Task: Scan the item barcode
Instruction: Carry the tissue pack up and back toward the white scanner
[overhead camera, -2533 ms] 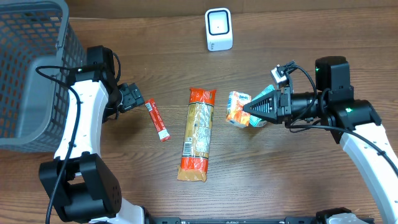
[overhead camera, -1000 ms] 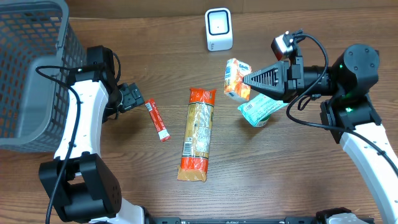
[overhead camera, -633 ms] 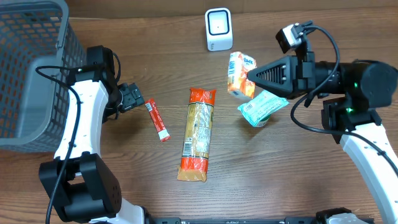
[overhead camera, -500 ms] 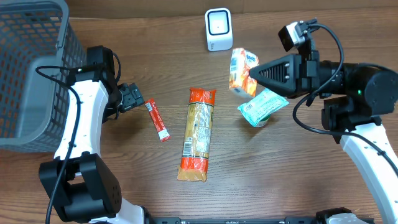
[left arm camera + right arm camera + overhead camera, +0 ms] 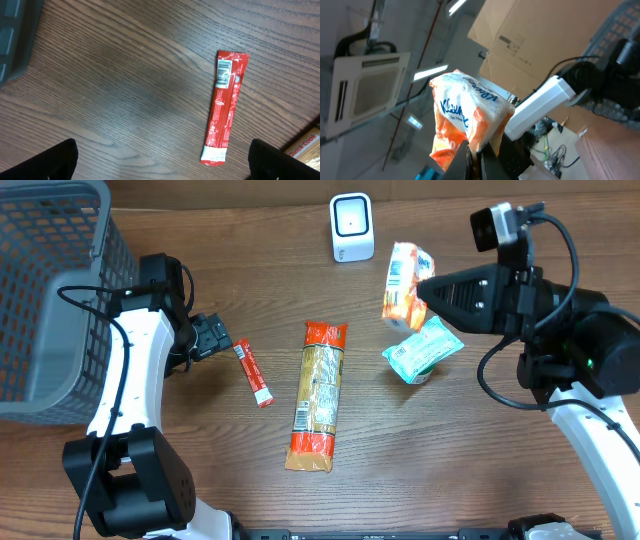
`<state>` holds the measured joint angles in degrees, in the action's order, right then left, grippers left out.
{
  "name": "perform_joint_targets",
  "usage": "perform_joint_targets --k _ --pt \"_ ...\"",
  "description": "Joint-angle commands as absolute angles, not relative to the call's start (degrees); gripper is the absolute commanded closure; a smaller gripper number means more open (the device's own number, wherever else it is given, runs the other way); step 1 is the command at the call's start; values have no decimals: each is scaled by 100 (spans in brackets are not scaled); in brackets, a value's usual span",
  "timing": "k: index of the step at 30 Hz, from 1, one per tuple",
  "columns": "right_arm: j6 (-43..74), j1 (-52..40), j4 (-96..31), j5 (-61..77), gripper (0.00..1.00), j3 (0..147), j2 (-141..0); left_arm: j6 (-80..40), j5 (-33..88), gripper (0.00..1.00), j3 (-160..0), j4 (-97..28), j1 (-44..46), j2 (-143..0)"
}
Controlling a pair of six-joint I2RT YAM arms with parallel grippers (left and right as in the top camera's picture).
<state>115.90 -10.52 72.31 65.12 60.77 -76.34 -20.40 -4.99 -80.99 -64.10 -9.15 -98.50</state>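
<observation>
From overhead I see my right gripper (image 5: pixel 421 286) clenched on the tissue pack (image 5: pixel 403 280), which sits at the tips of the jaws, lifted off the table (image 5: pixel 480 470). The white scanner (image 5: pixel 351 227) stands ahead of those jaws and off to one side, apart from the pack. A teal packet (image 5: pixel 422 350) lies on the wood just under and behind the tips. My left gripper (image 5: pixel 213 337) is spread wide and holds nothing; a red stick (image 5: pixel 252 372) lies just ahead of its jaws, a long noodle bag (image 5: pixel 318 395) further out, and the grey basket (image 5: pixel 50 290) behind it. On the left wrist camera the stick lies flat between and ahead of the two open fingers (image 5: pixel 57 160), barcode end farthest from me, touching neither. On the right wrist camera the view tilts up toward the ceiling, and the orange-and-white pack stands pinched between the jaws, rising past their tips.
</observation>
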Motion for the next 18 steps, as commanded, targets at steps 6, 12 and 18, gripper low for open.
perform_joint_targets --k 6,12,18 --pt "12385 -1035 7518 6337 96 6187 -7585 -1994 -532 0 -8158 -6403 -919 -9786" --pt "12385 -1037 7900 6366 96 6189 -7575 -1994 -532 0 -8158 -6403 -919 -9786" --pt "12385 -1037 7926 6416 96 6189 -7575 -1994 -532 0 -8158 -6405 -919 -9786"
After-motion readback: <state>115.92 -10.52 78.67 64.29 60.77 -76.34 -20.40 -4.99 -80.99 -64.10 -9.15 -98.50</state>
